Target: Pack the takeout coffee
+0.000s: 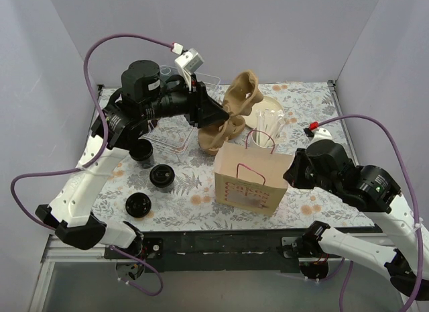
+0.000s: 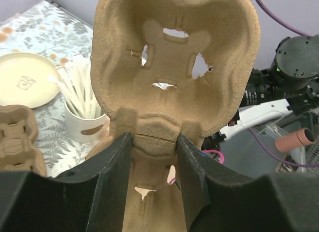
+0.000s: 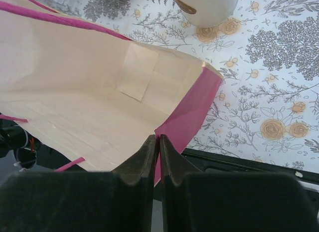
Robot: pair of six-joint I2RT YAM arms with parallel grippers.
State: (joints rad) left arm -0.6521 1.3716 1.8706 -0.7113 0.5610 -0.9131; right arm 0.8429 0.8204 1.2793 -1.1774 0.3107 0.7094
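The takeout coffee cups (image 1: 161, 176) (image 1: 141, 151), dark with black lids, stand on the table's left side, away from both grippers. My left gripper (image 2: 153, 137) (image 1: 224, 115) is shut on a brown pulp cup carrier (image 2: 174, 67) (image 1: 242, 97), holding it tilted in the air behind the paper bag (image 1: 251, 178). My right gripper (image 3: 158, 140) (image 1: 289, 170) is shut on the right rim of the bag (image 3: 89, 102), which stands upright with its mouth open and nothing visible inside.
Another black lid (image 1: 137, 204) lies front-left; whether a cup is beneath it I cannot tell. A second pulp carrier (image 1: 216, 136) (image 2: 17, 137) rests under the held one. A mug of white sticks (image 1: 265, 134) (image 2: 84, 112), a cream plate (image 2: 22, 80) and a clear container (image 1: 173, 134) stand at the back.
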